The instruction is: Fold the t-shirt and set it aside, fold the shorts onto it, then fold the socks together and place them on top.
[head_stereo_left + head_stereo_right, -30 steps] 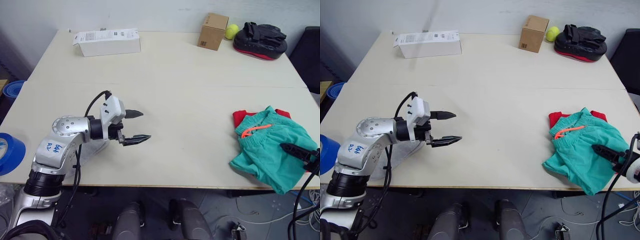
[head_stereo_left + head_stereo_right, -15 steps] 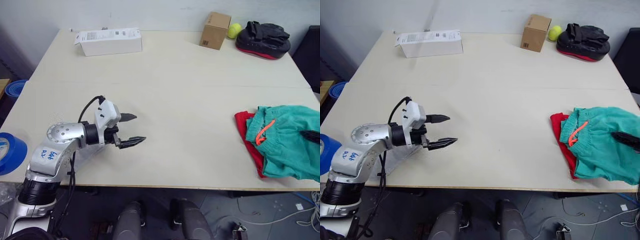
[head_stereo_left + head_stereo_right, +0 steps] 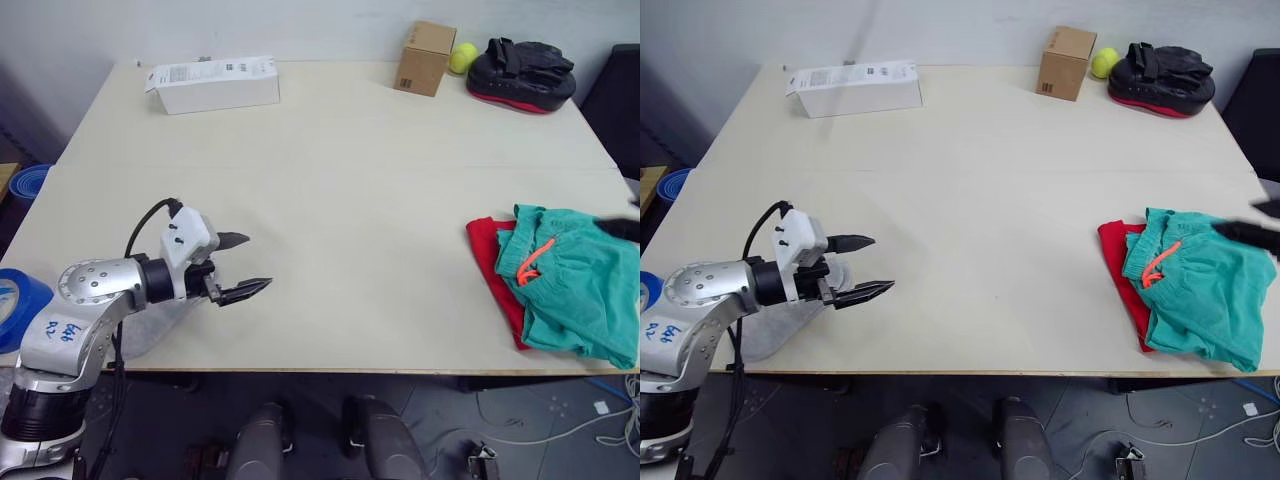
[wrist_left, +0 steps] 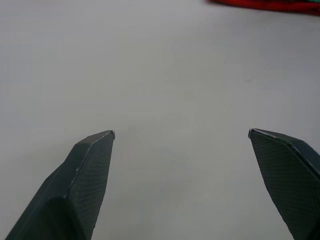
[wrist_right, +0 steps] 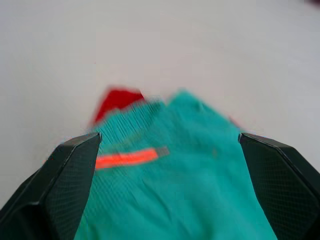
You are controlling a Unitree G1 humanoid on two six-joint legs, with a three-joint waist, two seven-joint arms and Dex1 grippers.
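We see the shorts (image 3: 1200,285) folded on the t-shirt (image 3: 1118,275) near the tabletop (image 3: 980,180) right edge, so socks remain; our left gripper (image 3: 862,267) and right gripper (image 5: 167,145) hold fingers apart

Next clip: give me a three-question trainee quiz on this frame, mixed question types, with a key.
1. True or false: the shorts lie on top of the t-shirt.
2. Multiple choice: the left gripper is A) shut on cloth, B) open over bare table, C) holding the white box.
3. Fill in: beside the cardboard box at the table's far edge sits a yellow-green ____.

Key: 1 true. 2 B. 3 ball.
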